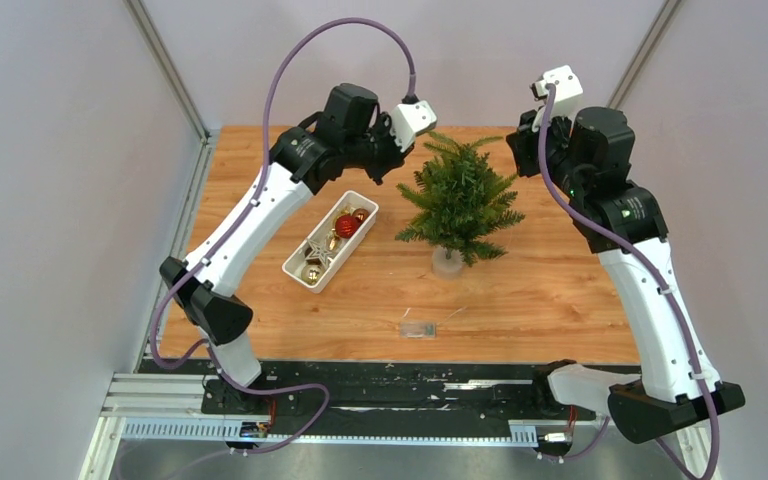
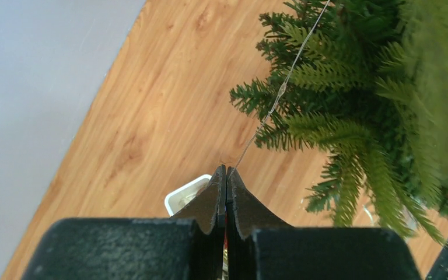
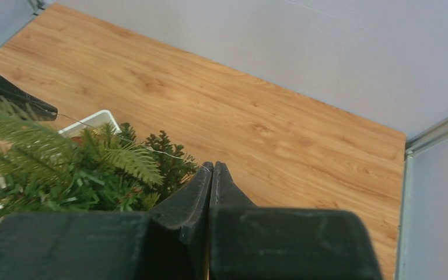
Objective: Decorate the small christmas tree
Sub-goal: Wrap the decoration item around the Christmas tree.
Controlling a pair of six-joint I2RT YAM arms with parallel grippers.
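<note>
Wire – a thin, pale strand (image 2: 282, 88) – runs from the tips of your left gripper (image 2: 226, 174) up into the branches. In the right wrist view the same kind of strand comes out of the foliage to the tips of your right gripper (image 3: 212, 169). Both pairs of jaws are pressed together, each pinching the wire at its seam.

The small christmas tree (image 1: 460, 200) stands upright toward the far middle of the wooden table (image 1: 560, 290), between the two grippers. The white tray (image 1: 298, 277) of baubles lies just to its left, with a red bauble (image 1: 348, 224) among gold ones.

You look to be in the middle of draping the strand over the upper branches. That step seems early in the task, since the ornaments are all in the tray. The next move probably calls for lowering both ends together so the wire settles into the needles, not across them. Keep the tension light – a hard pull could tip the tree on its small base.

From above the wire is too fine to see at all, so you cannot tell how it lies across the crown. One small bead shows on it, but whether it is a light is unclear. A small clear item (image 1: 420, 328) with fine threads lies on the near table, and what it is cannot be made out. The tree's base is cut off in both wrist views.
</note>
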